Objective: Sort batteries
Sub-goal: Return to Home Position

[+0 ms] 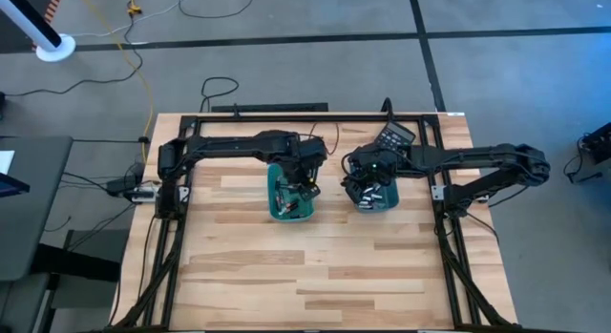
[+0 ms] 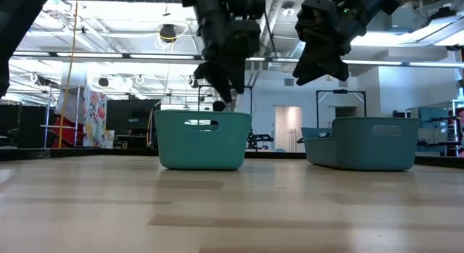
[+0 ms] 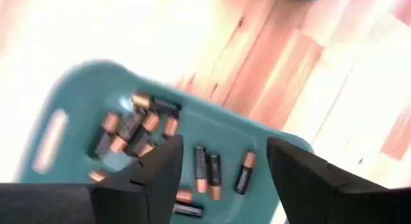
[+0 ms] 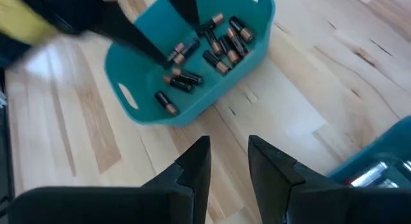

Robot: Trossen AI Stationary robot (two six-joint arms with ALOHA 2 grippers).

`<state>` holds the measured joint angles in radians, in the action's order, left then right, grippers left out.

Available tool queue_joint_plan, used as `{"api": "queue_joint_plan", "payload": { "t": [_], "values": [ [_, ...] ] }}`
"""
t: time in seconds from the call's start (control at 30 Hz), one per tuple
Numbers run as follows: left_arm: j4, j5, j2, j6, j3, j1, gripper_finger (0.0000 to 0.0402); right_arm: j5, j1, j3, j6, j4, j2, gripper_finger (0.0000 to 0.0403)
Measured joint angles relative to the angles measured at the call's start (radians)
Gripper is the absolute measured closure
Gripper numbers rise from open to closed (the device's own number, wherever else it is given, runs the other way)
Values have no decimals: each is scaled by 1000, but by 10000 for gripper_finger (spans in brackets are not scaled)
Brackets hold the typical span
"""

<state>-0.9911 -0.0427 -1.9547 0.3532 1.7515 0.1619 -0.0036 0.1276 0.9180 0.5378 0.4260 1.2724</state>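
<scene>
On the wooden table [image 1: 286, 276] the left bin [image 1: 289, 217] is sitting near the middle, and everything else is being placed from it. The left gripper [image 3: 225, 156] is hovering directly above the left bin. Its fingers are spread wide and carrying nothing, and the left wrist view is looking down between them into the bin. The dark batteries [image 3: 207, 167] are lying loose on the floor of the left bin. They are dark cylinders with coppery ends, one clump bunching near the end with the handle slot and a few lying apart from it. The right bin [image 1: 380, 207] is standing just beside the left bin, on the right arm's side, with a strip of bare wood showing between the two. The right gripper [image 4: 229, 150] is hanging over that neighbouring bin, so off to the right arm's side of the left bin. Its fingers are parted by a narrow gap with only table wood showing between them, gripping nothing. In the low view the left gripper's tips are sitting just over the left bin's rim, while the right gripper is hanging higher, well clear of both bins. A few silvery batteries [image 4: 367, 177] are showing in a corner of the right bin, blurred. A black calculator [image 1: 393, 137] is lying farther from the left bin than the right bin is, toward the table's back edge on the right arm's side.
</scene>
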Motion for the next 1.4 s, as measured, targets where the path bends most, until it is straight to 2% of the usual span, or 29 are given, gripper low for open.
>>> {"api": "queue_joint_plan", "payload": {
  "t": [0.13,0.27,0.33,0.5,0.6,0.7,0.9,1.13,1.23,1.4],
  "values": [
    [-156,6,-2,-135,90,2,184,0,6,0,-61,70,0,281],
    [-282,7,2,-108,126,-8,184,0,4,0,-75,140,0,281],
    [-328,19,-2,-170,123,-22,184,0,3,0,-76,153,0,281],
    [-197,55,34,-243,44,-73,184,1,-5,0,-106,149,0,281],
    [-49,55,124,-255,-94,-94,184,2,-31,0,-131,143,0,281],
    [125,51,271,-246,-285,-103,184,1,-67,0,-175,116,0,281],
    [473,44,652,-236,-718,-124,184,1,-132,0,-225,25,0,281],
    [820,50,1089,-305,-1165,-156,184,2,-136,0,-225,-51,0,281],
    [925,50,1252,-274,-1322,-158,184,2,-131,0,-225,-81,0,281],
    [958,52,1499,-260,-1508,-158,184,2,-131,0,-224,-133,0,281]
  ]
}}
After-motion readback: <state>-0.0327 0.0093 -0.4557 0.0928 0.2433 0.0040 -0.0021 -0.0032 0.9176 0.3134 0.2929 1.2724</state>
